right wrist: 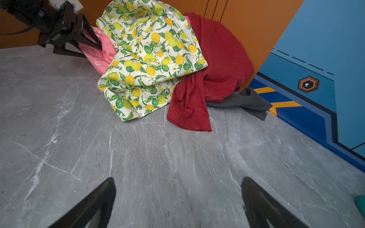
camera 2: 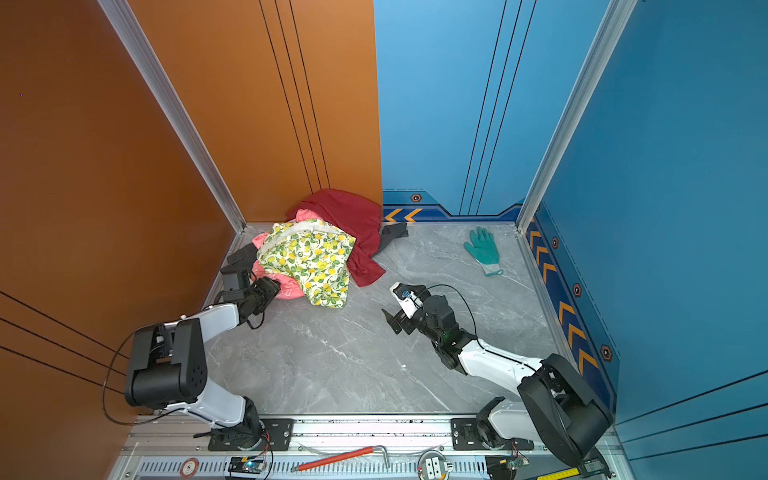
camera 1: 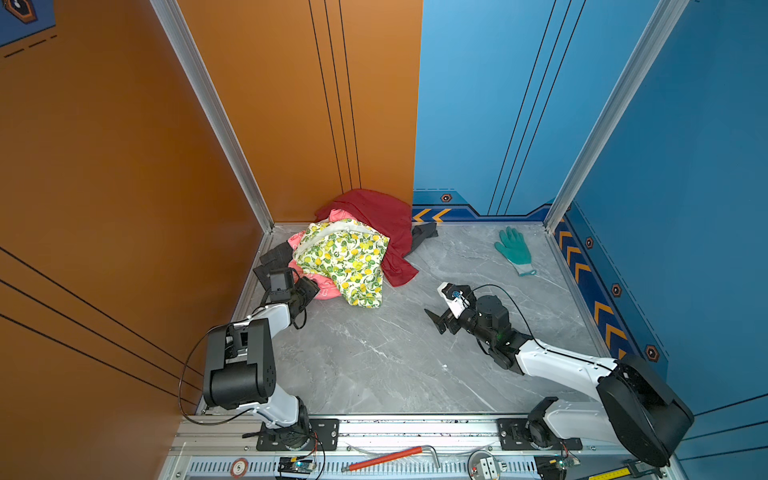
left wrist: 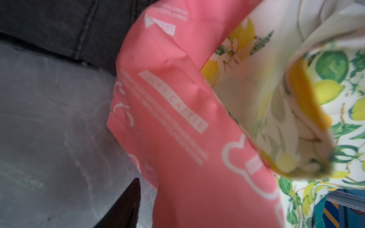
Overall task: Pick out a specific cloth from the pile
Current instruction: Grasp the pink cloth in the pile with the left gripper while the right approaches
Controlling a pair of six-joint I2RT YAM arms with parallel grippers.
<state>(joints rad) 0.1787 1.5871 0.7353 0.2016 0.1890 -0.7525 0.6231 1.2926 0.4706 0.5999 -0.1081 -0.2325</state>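
Note:
The cloth (camera 1: pixel 326 291) (camera 2: pixel 291 289) is coral pink with white outline print. It sticks out at the near left of the pile, under the lemon-print piece (camera 1: pixel 349 257) (right wrist: pixel 150 59). My left gripper (camera 1: pixel 309 289) (right wrist: pixel 94 52) is at this pink fold with its jaws part-way apart and the fabric between them. In the left wrist view the cloth (left wrist: pixel 177 118) fills the middle; one dark finger (left wrist: pixel 126 207) stands a little off its edge and the other is hidden. My right gripper (camera 1: pixel 434 322) (right wrist: pixel 177 189) hovers open and empty over bare table, pointing at the pile.
The pile sits in the back corner against the orange wall, with a dark red cloth (camera 1: pixel 382 216) behind and a dark grey piece (camera 1: pixel 424 235) to its right. Another dark piece (camera 1: pixel 274 257) lies by the left arm. A teal glove (camera 1: pixel 515 249) lies at the back right.

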